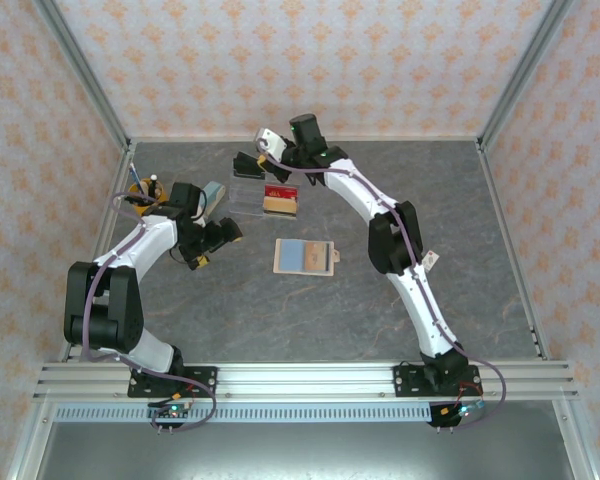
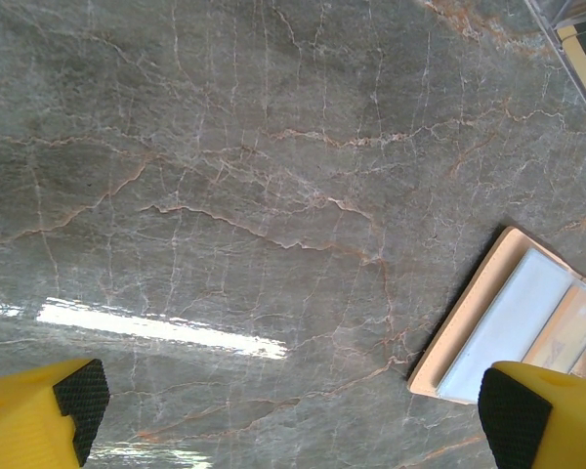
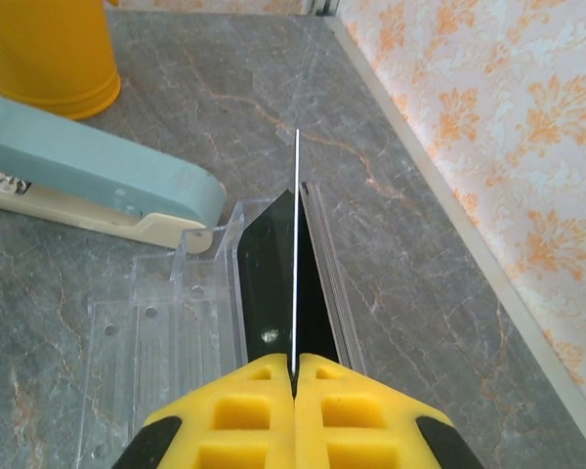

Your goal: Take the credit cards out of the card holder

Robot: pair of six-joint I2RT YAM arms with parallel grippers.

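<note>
Small tan bifold leather-like card holder lies open on the grey surface, which I judge light, floppy, best pinned by its rim; left fingers spread empty near it, right fingers clenched on a thin dark card.

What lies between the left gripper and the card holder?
Nothing: in the top view the table is bare between the left gripper and the card holder.

Card holder runs off the right edge, apparently partly under the left tool.
</note>
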